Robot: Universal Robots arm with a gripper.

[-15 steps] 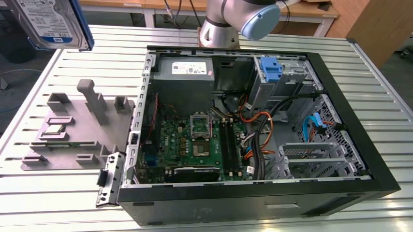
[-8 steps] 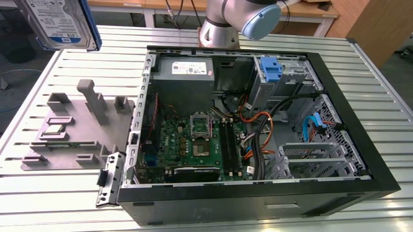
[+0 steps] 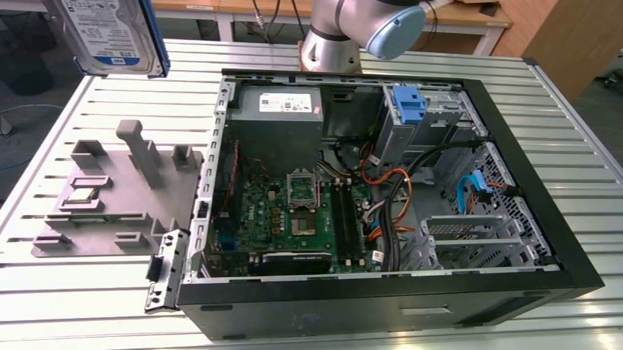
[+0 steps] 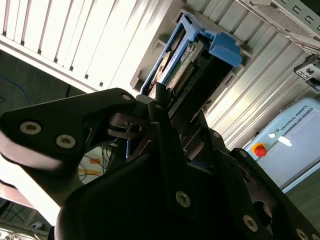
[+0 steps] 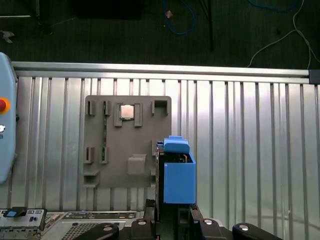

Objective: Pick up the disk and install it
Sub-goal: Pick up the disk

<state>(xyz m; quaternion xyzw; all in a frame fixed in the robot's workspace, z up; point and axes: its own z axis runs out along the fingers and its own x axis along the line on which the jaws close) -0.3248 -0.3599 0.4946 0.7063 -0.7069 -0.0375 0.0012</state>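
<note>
The claw is clenched on the disk. The disk hangs above the grey fixture plate, clear of it.

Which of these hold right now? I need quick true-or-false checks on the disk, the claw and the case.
1. The claw is shut on the disk. True.
2. The disk lies flat on the grey fixture plate. False: it hangs in the claw, raised off the plate.
3. The computer case lies open with its motherboard showing. True.
4. The disk is seated in the case beside the blue latch. False: it is outside the case, at the exterior view's upper left.
</note>
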